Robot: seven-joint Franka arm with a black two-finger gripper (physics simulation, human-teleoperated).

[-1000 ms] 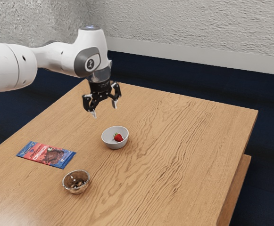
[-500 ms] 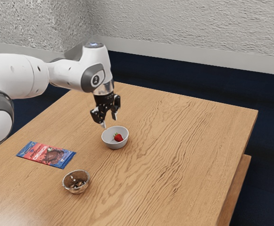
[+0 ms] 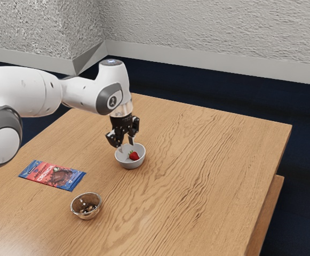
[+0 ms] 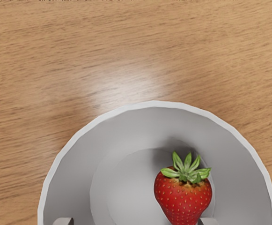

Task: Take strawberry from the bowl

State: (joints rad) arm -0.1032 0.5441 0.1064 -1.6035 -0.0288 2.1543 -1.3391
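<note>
Spread fingers are hovering at the white bowl as the strawberry is lying inside

The strawberry is resting inside the white bowl, off to one side of its floor. The wrist view is showing the green leaves pointing toward the bowl's wall and seeds dotting the red skin; the exterior view is reducing all this to a small red shape.

The gripper is standing wide open with nothing in its grasp, its fingertips reaching over the bowl's rim on the arm's side. The wrist view is catching both tips well apart, the berry lying much nearer one than the other; whether that tip is touching it is hard to tell.

Farther from the bowl, the exterior view is adding what is sitting around it. A glass dish with small brown pieces is standing between the bowl and the exterior view's lower left. A red and blue CRUNCH packet is lying flat to the bowl's left in that view. The wooden table is stretching out around the bowl, and well beyond it a rough pale wall is rising behind the dark floor.
</note>
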